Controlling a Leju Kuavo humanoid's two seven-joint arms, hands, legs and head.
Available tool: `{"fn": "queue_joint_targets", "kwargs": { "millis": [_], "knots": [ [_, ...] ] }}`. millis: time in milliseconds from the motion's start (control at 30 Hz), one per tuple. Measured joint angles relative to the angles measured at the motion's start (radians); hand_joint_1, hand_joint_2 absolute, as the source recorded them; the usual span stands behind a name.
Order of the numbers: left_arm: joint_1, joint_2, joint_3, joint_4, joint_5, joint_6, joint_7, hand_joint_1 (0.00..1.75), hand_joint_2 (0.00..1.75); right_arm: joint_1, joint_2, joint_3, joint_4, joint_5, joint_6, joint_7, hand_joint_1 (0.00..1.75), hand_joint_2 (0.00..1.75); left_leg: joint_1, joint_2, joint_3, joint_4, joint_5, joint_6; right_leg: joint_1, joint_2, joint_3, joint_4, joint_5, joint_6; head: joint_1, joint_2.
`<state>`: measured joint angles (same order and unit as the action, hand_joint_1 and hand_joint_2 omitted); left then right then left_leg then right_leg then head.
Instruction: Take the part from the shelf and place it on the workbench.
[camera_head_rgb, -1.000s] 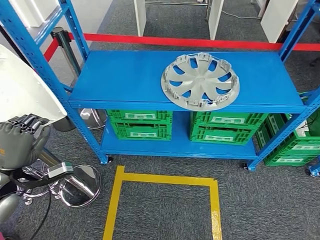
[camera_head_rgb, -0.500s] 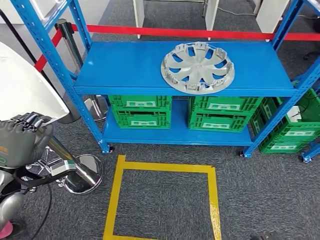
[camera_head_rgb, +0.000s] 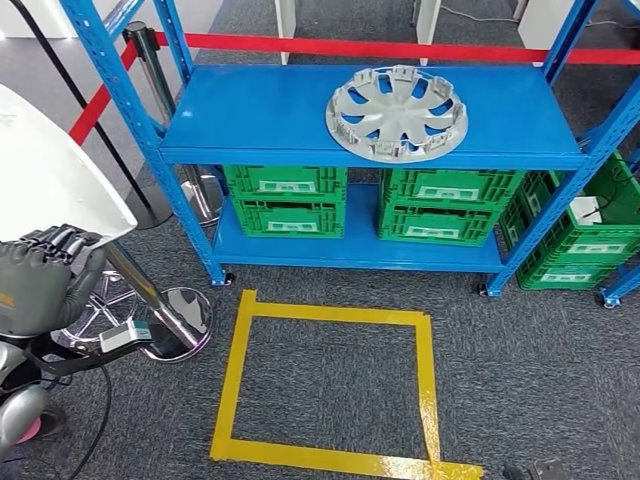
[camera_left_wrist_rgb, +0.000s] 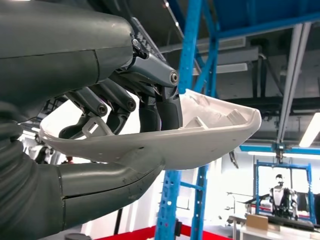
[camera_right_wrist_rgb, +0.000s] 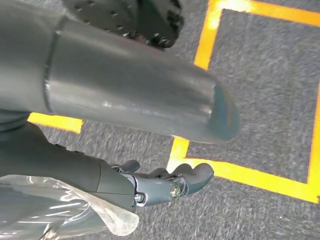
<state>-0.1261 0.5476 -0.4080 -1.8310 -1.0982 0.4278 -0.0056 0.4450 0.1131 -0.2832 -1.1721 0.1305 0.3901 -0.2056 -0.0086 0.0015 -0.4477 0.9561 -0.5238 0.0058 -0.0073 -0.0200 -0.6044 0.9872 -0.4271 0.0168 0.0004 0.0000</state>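
Left hand (camera_left_wrist_rgb: 124, 115) gripped white part (camera_left_wrist_rgb: 211, 130), already off shelf (camera_head_rgb: 264, 120); right hand (camera_right_wrist_rgb: 166, 185) empty, fingers loosely spread. Workbench placement remained.

It was a workshop: blue steel shelf (camera_head_rgb: 362, 110), green crates (camera_head_rgb: 287, 200), yellow floor tape (camera_head_rgb: 332, 385), red barrier (camera_head_rgb: 377, 48).

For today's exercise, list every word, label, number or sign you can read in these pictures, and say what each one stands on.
No text can be read.
Green crates: pale label strips on their fronts, too small and blurred to read.
Left hand: a small orange mark at the picture's edge, cut off and unreadable.
White part held by the left hand: no lettering visible.
Hubcap on the blue shelf: no lettering visible.
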Motion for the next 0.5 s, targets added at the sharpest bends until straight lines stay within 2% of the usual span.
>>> {"fn": "queue_joint_targets", "kwargs": {
  "millis": [33,67,100,133,200,233,267,300,333,367,400,433,500],
  "knots": [
    [-0.004,0.000,-0.001,0.000,0.002,0.000,-0.001,1.75,1.75,0.007,-0.009,0.019,-0.011,-0.035,-0.022,0.010,0.00,0.00,0.001,0.000,-0.003,-0.008,0.008,0.007,-0.002,0.000,-0.006,-0.002,0.004,0.008,0.000,0.000],
    [-0.009,-0.001,-0.002,0.000,0.004,0.000,-0.002,1.75,1.75,0.015,-0.022,0.043,-0.023,-0.078,-0.052,0.023,0.00,0.00,0.001,0.000,-0.008,-0.015,0.018,0.015,-0.004,0.003,-0.015,0.001,-0.004,0.014,-0.001,0.000],
    [-0.015,-0.002,-0.003,0.000,0.006,0.000,-0.002,1.75,1.75,0.023,-0.041,0.072,-0.038,-0.125,-0.090,0.038,0.00,0.00,0.003,0.001,-0.015,-0.021,0.029,0.023,-0.004,0.006,-0.027,0.020,-0.029,0.019,0.000,0.000],
    [-0.021,-0.004,-0.005,0.001,0.008,0.001,-0.002,1.75,1.75,0.030,-0.063,0.106,-0.053,-0.175,-0.134,0.054,0.00,0.00,0.005,0.002,-0.023,-0.026,0.038,0.030,-0.005,0.010,-0.044,0.060,-0.068,0.023,0.002,0.000],
    [-0.030,-0.008,-0.009,0.003,0.011,0.002,0.000,1.75,1.75,0.041,-0.121,0.189,-0.085,-0.281,-0.244,0.093,0.00,0.00,0.004,0.003,-0.050,-0.018,0.051,0.036,-0.006,0.015,-0.084,0.194,-0.153,0.032,0.005,0.000],
    [-0.034,-0.009,-0.012,0.005,0.013,0.004,0.002,1.75,1.75,0.046,-0.154,0.238,-0.103,-0.337,-0.304,0.113,0.00,0.00,0.004,0.004,-0.065,-0.010,0.057,0.036,-0.006,0.016,-0.097,0.255,-0.175,0.036,0.006,0.000],
    [-0.038,-0.009,-0.015,0.007,0.016,0.006,0.006,1.75,1.75,0.051,-0.192,0.292,-0.123,-0.397,-0.367,0.131,0.00,0.00,0.005,0.004,-0.080,0.000,0.061,0.035,-0.007,0.016,-0.095,0.287,-0.176,0.039,0.006,0.000],
    [-0.041,-0.009,-0.018,0.009,0.019,0.009,0.009,1.75,1.75,0.055,-0.231,0.347,-0.143,-0.458,-0.430,0.143,0.00,0.00,0.006,0.004,-0.095,0.011,0.064,0.034,-0.008,0.016,-0.075,0.280,-0.159,0.042,0.008,0.000],
    [-0.044,-0.008,-0.020,0.011,0.024,0.012,0.011,1.75,1.75,0.057,-0.272,0.405,-0.164,-0.519,-0.493,0.152,0.00,0.00,0.007,0.004,-0.109,0.023,0.066,0.032,-0.011,0.016,-0.038,0.237,-0.132,0.044,0.008,0.000],
    [-0.046,-0.007,-0.022,0.013,0.031,0.014,0.015,1.75,1.75,0.054,-0.315,0.466,-0.185,-0.584,-0.557,0.164,0.00,0.00,0.008,0.004,-0.122,0.035,0.068,0.030,-0.014,0.018,0.007,0.173,-0.113,0.047,0.008,0.000],
    [-0.049,-0.006,-0.023,0.015,0.040,0.016,0.018,1.75,1.75,0.049,-0.361,0.531,-0.209,-0.653,-0.623,0.179,0.00,0.00,0.007,0.003,-0.136,0.047,0.069,0.026,-0.015,0.023,0.050,0.109,-0.105,0.048,0.009,0.000],
    [-0.053,-0.003,-0.025,0.017,0.049,0.018,0.022,1.75,1.75,0.044,-0.414,0.608,-0.237,-0.728,-0.695,0.191,0.00,0.00,0.006,0.003,-0.149,0.058,0.073,0.021,-0.016,0.027,0.079,0.062,-0.105,0.047,0.009,0.000],
    [-0.060,0.004,-0.030,0.024,0.066,0.026,0.029,1.75,1.75,0.026,-0.526,0.779,-0.295,-0.881,-0.837,0.185,0.00,0.00,0.003,0.001,-0.169,0.071,0.088,0.010,-0.013,0.032,0.092,0.032,-0.111,0.039,0.010,0.000]
  ]
}}
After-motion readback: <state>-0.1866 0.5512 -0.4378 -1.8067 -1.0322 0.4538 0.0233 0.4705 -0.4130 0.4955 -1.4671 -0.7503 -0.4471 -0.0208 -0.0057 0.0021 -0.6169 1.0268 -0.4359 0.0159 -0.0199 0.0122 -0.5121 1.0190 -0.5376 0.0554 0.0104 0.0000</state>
